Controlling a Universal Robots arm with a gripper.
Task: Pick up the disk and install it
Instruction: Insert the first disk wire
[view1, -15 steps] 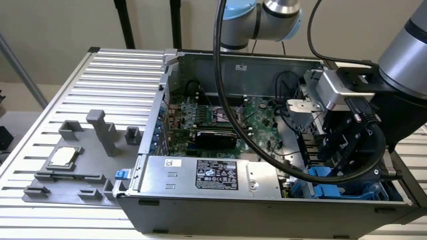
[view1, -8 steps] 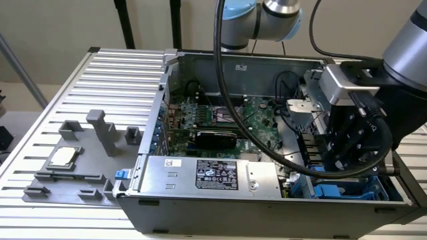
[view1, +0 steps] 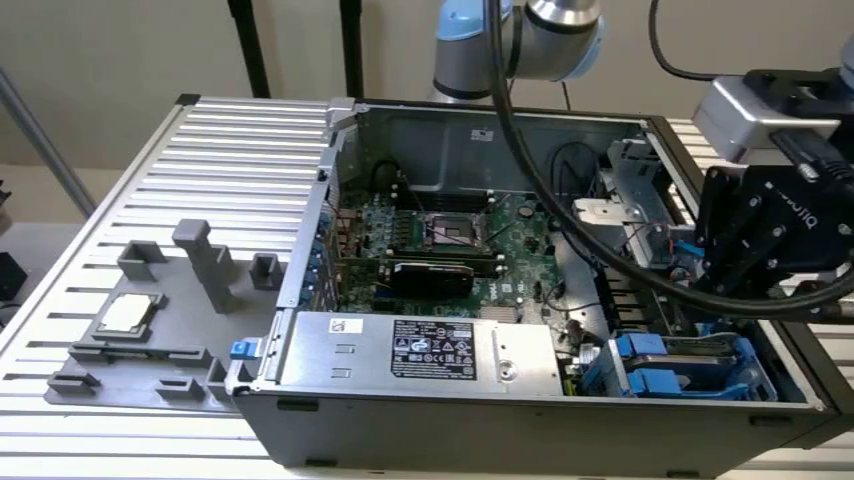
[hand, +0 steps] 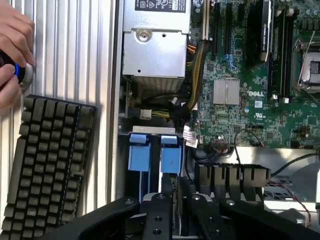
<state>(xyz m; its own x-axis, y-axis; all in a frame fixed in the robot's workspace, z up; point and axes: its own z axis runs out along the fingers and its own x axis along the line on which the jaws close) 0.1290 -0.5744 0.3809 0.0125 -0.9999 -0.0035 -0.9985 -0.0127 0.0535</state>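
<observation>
Wrist view: the gripper (hand: 175, 202) is hanging directly over the disk (hand: 170, 160) — whether it is gripping, wide or narrow, I cannot tell. The disk is sitting in the drive bay (view1: 761, 380) at the case (view1: 534, 440) corner, its 2 blue rail tabs facing the motherboard (hand: 250, 100). Judgement: seating is calling for a square, even push along the bay guides, keeping clear of the cable bundle (hand: 192, 75) beside the power-supply box (hand: 155, 50). In the exterior view the arm (view1: 561, 30) is reaching over the case's right-hand end, wrist bent downward — tool pointing into the bay.
</observation>
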